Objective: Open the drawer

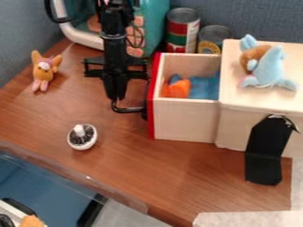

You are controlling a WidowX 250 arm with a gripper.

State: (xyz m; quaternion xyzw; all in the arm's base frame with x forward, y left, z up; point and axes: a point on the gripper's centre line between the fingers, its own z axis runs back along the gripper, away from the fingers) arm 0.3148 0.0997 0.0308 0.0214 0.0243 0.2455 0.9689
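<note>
One drawer (184, 119), of pale wood, is standing pulled out from the left side of a wooden box (234, 126), its top open to view. One red front panel (151, 128) is closing off its left end. Contents: one orange piece (177, 89) is lying towards the front, with blue material (204, 88) lying beside it. One claw (116, 86), black, is hanging just left of the red panel, at the end of a black arm (112, 26) coming in from the top edge; it is nearly closed. One black curved bar (126, 110) is running from the claw's lower end towards the panel. On the box lid, one light-blue and brown plush toy (269, 68) is resting; down the box's near side, one black strap-like piece (264, 153) is hanging. Behind the drawer, two cans (183, 29) are standing side by side, one taller, with a teal toy structure (155, 22) standing to their left. Further out on the brown desk (136, 164): one small orange and pink plush toy (44, 71) is lying at the far left, and one round white-rimmed brush (82, 137) is sitting nearer, its pale handle pointing up. One clear-edged blue bin (44, 179) is occupying the lower left corner.
</note>
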